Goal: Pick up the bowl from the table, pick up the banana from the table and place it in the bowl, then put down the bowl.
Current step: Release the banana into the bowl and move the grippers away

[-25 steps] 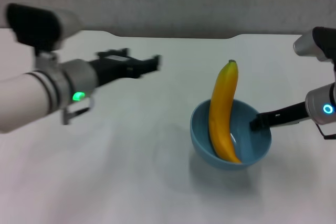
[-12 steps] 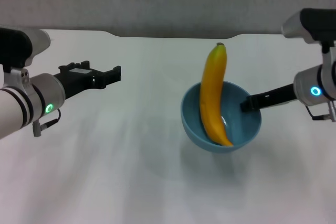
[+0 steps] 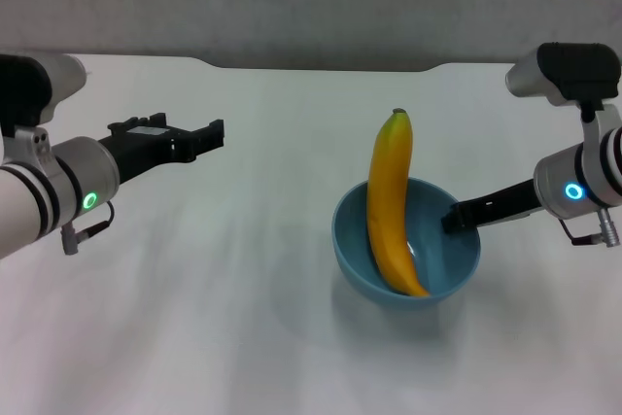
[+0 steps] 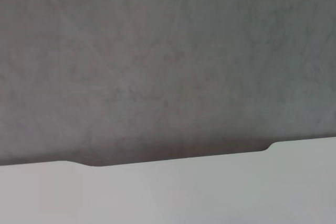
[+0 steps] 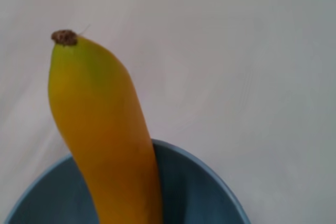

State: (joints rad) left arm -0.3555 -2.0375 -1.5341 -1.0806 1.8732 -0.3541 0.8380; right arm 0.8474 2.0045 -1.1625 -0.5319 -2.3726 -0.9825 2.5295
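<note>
Banana [image 3: 389,211] is in the bowl [image 3: 457,258], so I'm on the last step: setting the bowl down. My right jaws [image 3: 455,222] are pinched on the bowl's rim on the side nearest my right arm, forearm coming in steeply downward from the right. The banana leans across the bowl away from those jaws, lower end on the bowl floor, stem end sticking well up past the far rim; the right wrist view shows the same, with banana [image 5: 102,129] rising out of the blue rim [image 5: 210,177]. I judge the bowl to be at or just above the bench [image 3: 243,318]; its shadow sits tight under it, but I can't tell whether it touches. Next move: ease straight down until the base seats, keep the rim level so the tall banana doesn't tip out, then release and back the right arm off sideways. My left jaws [image 3: 209,133] are spread and empty, held out level well to the left of the bowl, clear of the work. Left wrist view shows only the bench's rear edge and the grey wall [image 4: 157,61].
</note>
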